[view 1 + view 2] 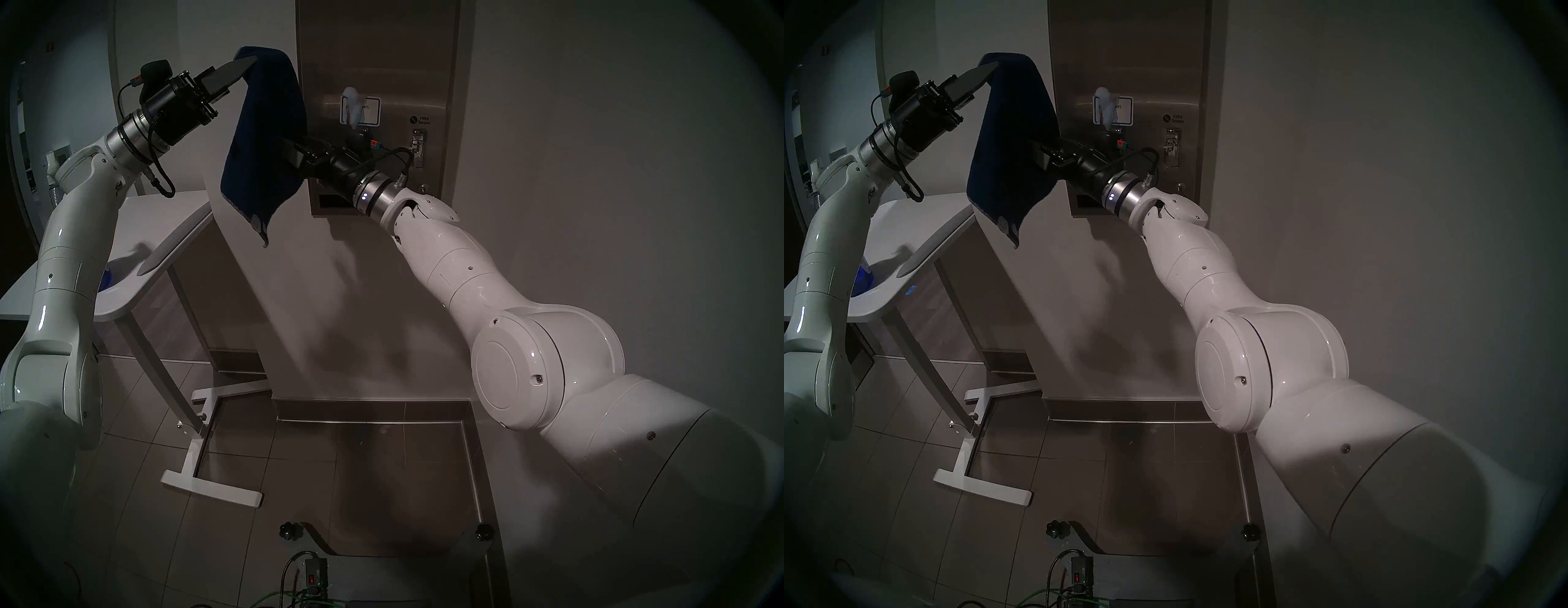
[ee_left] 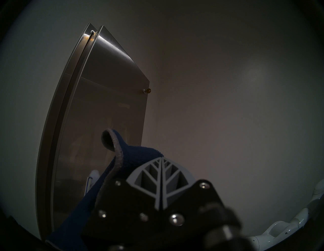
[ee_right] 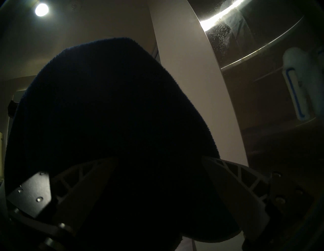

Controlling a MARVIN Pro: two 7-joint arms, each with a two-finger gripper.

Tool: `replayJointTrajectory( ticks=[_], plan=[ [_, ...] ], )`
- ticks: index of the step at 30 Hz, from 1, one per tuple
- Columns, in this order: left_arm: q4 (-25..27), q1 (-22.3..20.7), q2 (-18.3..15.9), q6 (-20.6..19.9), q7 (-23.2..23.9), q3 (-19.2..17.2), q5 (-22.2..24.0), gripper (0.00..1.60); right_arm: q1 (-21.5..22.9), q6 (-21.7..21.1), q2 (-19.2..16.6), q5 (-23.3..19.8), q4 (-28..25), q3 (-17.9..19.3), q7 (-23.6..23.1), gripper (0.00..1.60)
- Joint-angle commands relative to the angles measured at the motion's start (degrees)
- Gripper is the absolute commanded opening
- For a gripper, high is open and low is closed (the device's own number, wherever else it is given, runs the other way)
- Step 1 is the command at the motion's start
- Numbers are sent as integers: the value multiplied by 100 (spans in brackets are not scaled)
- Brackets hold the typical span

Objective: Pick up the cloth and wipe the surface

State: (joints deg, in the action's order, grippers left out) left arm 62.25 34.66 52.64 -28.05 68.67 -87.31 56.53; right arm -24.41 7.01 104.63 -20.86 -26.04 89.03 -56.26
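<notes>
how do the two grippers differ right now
The left gripper is shut, pinching the top of the cloth; the right gripper stands open with the cloth hanging between its fingers, not clamped. The left gripper sits high, at the cloth's top edge; the right gripper is lower, at the cloth's middle, in front of the steel dispenser. Both tilt upward and have pale ribbed fingers.

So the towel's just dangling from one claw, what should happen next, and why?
Probably the right gripper should close. Its jaws stand wide open around the hanging cloth, which the shut left gripper pinches by its top, beside the steel dispenser front that awaits wiping.
</notes>
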Motion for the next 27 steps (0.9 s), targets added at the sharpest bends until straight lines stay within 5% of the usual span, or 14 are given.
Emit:
replayJointTrajectory(
  ticks=[1,12,27],
  plan=[
    [49,-271,12,-4,4,-52,45,0,14,-28,-180,5,-360,12,-123,160],
    [41,-276,13,-3,12,-50,40,0,-33,-169,-340,50,-437,-23,-189,160],
    [56,-254,7,5,16,-56,33,0,490,-458,-84,-51,304,0,-277,160]
  ],
)
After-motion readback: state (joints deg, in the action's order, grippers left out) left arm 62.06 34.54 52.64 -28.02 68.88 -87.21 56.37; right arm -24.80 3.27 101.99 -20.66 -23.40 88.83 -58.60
